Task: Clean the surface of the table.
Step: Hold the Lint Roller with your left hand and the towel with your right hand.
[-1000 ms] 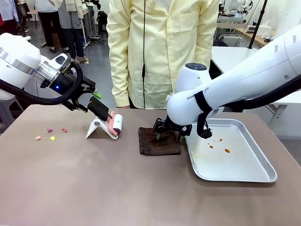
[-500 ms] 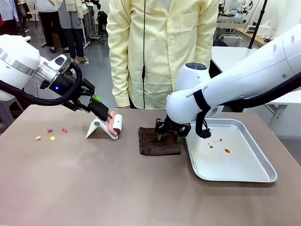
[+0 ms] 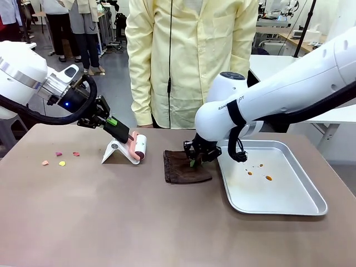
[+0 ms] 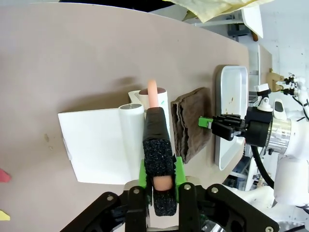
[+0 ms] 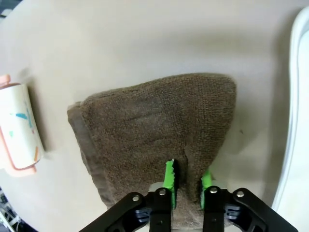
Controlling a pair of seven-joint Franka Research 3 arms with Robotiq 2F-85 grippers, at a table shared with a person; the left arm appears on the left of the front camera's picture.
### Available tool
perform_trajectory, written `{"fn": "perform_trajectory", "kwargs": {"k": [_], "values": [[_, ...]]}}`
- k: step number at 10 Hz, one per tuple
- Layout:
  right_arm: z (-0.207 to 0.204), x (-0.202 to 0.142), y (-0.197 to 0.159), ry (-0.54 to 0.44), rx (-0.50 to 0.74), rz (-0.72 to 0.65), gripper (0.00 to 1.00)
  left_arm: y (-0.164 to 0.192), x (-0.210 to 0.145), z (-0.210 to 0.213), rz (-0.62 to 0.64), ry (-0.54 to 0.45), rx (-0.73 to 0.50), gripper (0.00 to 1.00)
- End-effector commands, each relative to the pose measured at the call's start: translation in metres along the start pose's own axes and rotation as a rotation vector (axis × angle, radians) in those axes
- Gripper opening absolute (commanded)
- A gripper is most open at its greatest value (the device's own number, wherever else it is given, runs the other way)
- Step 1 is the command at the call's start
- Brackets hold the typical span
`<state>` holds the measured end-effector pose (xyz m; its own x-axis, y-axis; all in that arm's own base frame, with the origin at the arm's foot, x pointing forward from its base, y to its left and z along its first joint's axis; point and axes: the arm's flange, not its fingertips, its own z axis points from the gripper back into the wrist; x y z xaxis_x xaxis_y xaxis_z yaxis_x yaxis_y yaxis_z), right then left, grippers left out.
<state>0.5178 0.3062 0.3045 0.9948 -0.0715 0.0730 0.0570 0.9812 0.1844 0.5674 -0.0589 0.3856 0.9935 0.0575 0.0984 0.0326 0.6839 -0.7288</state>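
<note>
Taupe-brown bench spreads beneath both claws. The left claw is clamped tight on the black-sleeved handle of a lint roller (its white stand sits just below), and the right claw pinches a fold of the brown cloth under it.

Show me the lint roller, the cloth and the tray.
Lint roller (image 3: 139, 146): front view, on its white roll.
Cloth (image 3: 178, 171): front view, on its flat middle.
Tray (image 3: 278, 192): front view, on its bare floor.

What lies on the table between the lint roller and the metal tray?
A folded brown cloth, pinched at one edge by the right gripper, as the front view shows.
</note>
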Motion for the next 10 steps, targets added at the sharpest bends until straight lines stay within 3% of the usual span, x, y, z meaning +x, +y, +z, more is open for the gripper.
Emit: {"fn": "perform_trajectory", "kwargs": {"k": [1,6,7,10], "values": [[-0.006,0.003,-0.001,0.017,0.021,0.005,0.00,0.000,0.001,0.000,-0.019,-0.011,-0.022,0.00],[-0.007,0.005,-0.018,0.037,0.120,-0.048,0.00,-0.004,-0.003,0.004,-0.013,-0.028,-0.039,0.00],[0.003,0.005,-0.027,0.047,0.215,-0.064,0.00,-0.006,-0.005,0.008,-0.019,-0.042,-0.070,0.00],[0.038,0.004,-0.070,0.149,0.670,-0.114,0.00,-0.013,-0.019,0.030,-0.003,0.031,-0.264,0.00]]}}
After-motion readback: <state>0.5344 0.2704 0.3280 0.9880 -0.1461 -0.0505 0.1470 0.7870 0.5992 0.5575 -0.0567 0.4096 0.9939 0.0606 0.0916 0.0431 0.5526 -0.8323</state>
